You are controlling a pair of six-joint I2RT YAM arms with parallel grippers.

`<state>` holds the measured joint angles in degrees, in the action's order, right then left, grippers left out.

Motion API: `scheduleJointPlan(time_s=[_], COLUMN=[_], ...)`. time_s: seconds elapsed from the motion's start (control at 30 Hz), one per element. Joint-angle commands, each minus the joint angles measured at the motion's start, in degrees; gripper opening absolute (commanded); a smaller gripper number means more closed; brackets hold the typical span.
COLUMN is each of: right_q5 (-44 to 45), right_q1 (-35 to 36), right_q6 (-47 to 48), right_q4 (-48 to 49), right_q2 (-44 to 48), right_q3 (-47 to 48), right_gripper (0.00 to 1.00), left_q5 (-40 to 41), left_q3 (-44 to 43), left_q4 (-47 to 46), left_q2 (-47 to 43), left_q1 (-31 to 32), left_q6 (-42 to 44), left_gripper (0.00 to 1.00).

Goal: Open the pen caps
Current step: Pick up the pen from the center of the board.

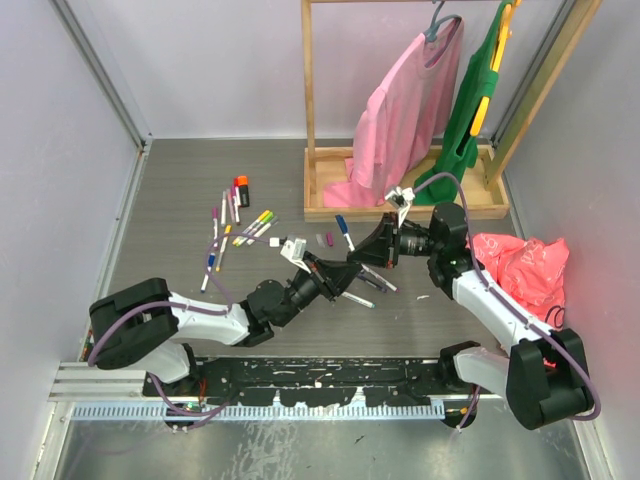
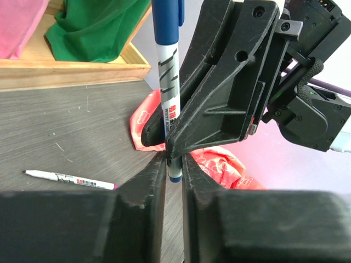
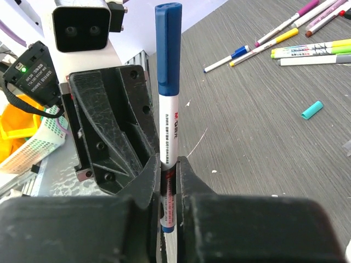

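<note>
A white-barrelled pen (image 2: 167, 87) with a blue cap (image 3: 168, 38) is level between both grippers, above the table's middle. My left gripper (image 2: 174, 164) is opening at the pen's lower blue-tipped end. My right gripper (image 3: 169, 164) is shut on the lower barrel of the same pen (image 3: 168, 126), and its black fingers (image 2: 219, 98) cross close in front of the left wrist camera. From above, the left gripper (image 1: 342, 277) and the right gripper (image 1: 368, 262) meet tip to tip. The cap sits on the pen. More pens (image 1: 235, 225) lie at the back left, and a loose teal cap (image 3: 312, 109) lies apart.
A wooden rack (image 1: 400, 205) with a pink and a green garment stands at the back. A red bag (image 1: 525, 265) lies at the right beside my right arm. A few pens lie on the table near the grippers.
</note>
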<state>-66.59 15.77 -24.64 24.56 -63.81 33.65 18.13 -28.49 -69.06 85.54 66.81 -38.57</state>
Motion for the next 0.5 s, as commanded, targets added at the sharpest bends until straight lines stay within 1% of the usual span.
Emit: scheduleJointPlan(time_s=[0.0, 0.07, 0.13, 0.27, 0.33, 0.4, 0.47], right_q5=[-0.4, -0.4, -0.5, -2.3, -3.3, -4.2, -5.7], right_q1=[0.2, 0.3, 0.1, -0.1, -0.3, -0.2, -0.4], right_q6=[4.6, 7.0, 9.5, 11.0, 12.5, 15.8, 19.7], right_q4=[-2.9, -6.1, -9.0, -11.7, -14.4, -19.9, -24.3], right_q2=[0.2, 0.3, 0.3, 0.1, -0.4, -1.2, -1.9], right_q3=[4.0, 5.2, 6.3, 7.6, 8.7, 10.5, 12.2], right_gripper=[0.01, 0.01, 0.01, 0.01, 0.01, 0.01, 0.01], left_q5=[0.5, 0.3, 0.0, -2.5, -6.7, -14.6, -20.4], left_q3=[-0.4, 0.9, 2.3, 4.8, 5.7, 5.6, 4.4], left_q4=[-4.4, -4.4, -3.9, -2.0, 0.0, 3.8, 7.3], left_q2=[-1.6, -2.9, -5.2, -10.1, -13.3, -16.7, -19.1], left_q1=[0.2, 0.1, 0.1, -0.3, -2.2, -5.5, -8.7], left_q6=[1.7, 3.0, 4.4, 7.6, 8.2, 7.0, 5.2], left_gripper=[0.26, 0.36, 0.43, 0.62, 0.73, 0.79, 0.84])
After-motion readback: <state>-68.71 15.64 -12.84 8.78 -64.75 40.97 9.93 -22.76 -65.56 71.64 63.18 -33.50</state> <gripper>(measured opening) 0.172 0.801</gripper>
